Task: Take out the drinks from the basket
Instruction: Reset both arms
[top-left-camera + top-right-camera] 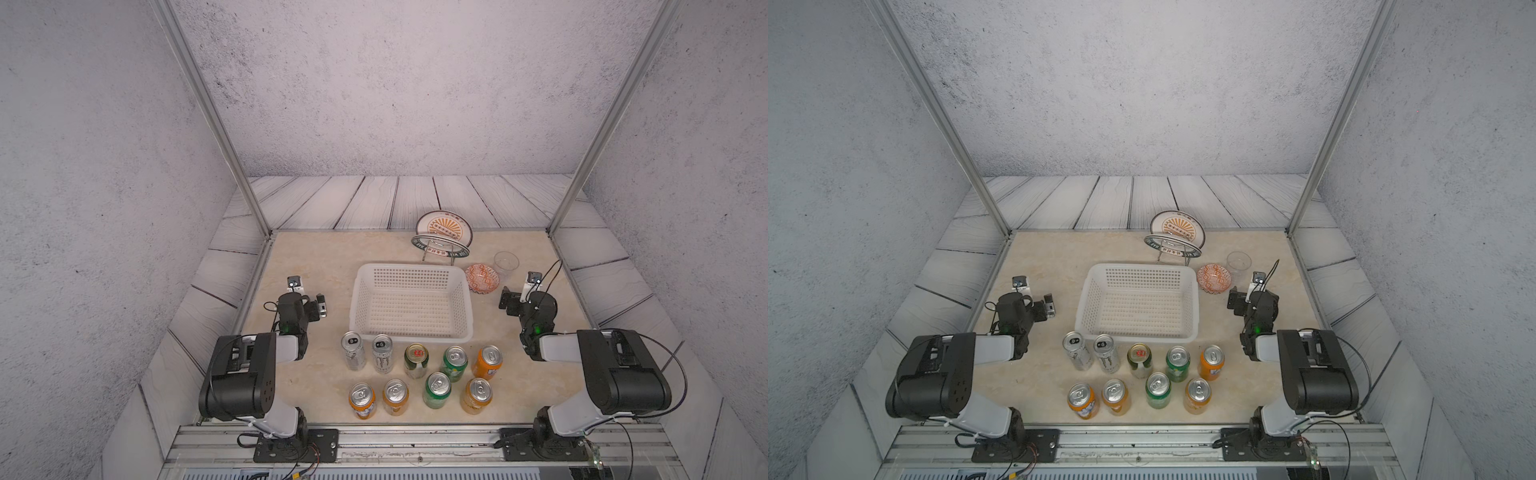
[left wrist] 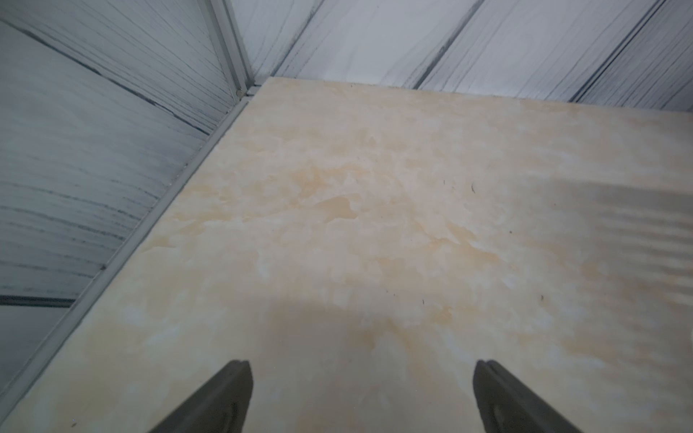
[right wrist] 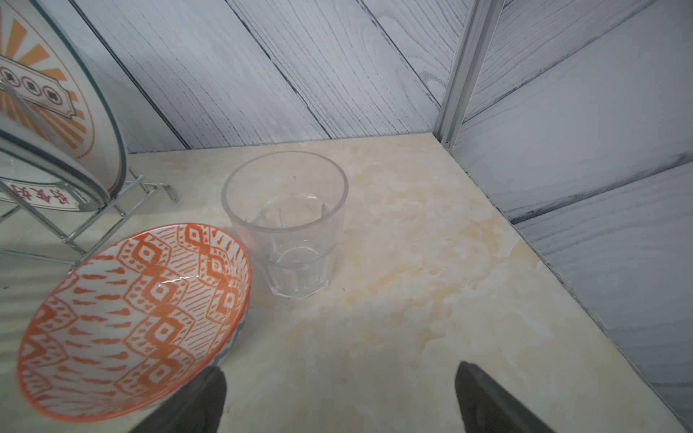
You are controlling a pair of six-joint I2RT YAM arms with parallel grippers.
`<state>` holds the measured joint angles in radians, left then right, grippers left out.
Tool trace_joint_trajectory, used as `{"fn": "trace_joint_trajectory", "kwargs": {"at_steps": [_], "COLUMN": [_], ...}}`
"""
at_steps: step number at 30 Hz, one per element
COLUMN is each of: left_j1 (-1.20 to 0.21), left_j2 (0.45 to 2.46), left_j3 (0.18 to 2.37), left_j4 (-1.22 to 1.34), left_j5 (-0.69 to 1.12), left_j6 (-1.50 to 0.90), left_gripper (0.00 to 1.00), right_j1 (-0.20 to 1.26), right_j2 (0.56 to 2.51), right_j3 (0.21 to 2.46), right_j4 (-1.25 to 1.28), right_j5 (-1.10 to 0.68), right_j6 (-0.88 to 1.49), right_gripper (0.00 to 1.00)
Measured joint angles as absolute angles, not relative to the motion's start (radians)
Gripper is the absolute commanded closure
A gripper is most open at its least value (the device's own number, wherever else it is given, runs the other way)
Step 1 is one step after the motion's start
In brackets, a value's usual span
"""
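The white perforated basket [image 1: 409,307] [image 1: 1138,305] sits mid-table with nothing inside it. The drinks stand upright in two rows on the table in front of it. They are two slim silver-white cans [image 1: 353,351] [image 1: 382,353], a green can with a gold band [image 1: 416,359], two more green cans [image 1: 454,363] [image 1: 436,388] and several orange cans [image 1: 489,361] [image 1: 362,400]. My left gripper [image 1: 322,305] [image 2: 362,365] hangs open over bare table left of the basket. My right gripper [image 1: 505,301] [image 3: 340,371] is open to the basket's right and holds nothing.
Behind the basket, two round plates [image 1: 444,232] [image 3: 56,112] lean in a wire rack. A red-patterned bowl [image 1: 481,277] [image 3: 138,315] and a clear glass cup [image 1: 506,262] [image 3: 288,225] stand just ahead of my right gripper. Metal frame posts [image 1: 557,224] mark the table's back corners.
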<state>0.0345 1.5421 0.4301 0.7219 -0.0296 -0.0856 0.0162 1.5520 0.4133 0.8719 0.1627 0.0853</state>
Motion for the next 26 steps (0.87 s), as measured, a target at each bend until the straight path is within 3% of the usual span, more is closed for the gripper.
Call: {"fn": "trace_joint_trajectory", "kwargs": {"at_steps": [26], "left_j1": [0.025], "left_j2": [1.537], "left_j3": [0.434], "left_j4": [0.743], "left_j5": [-0.038], "left_j6": [-0.05], "left_gripper": [0.01], "right_j1": [0.016], "right_j2": [1.552], "right_j3": [0.413], "right_j4": [0.872], "right_j5": [0.162], "right_j6": [0.085], "right_gripper": [0.01]}}
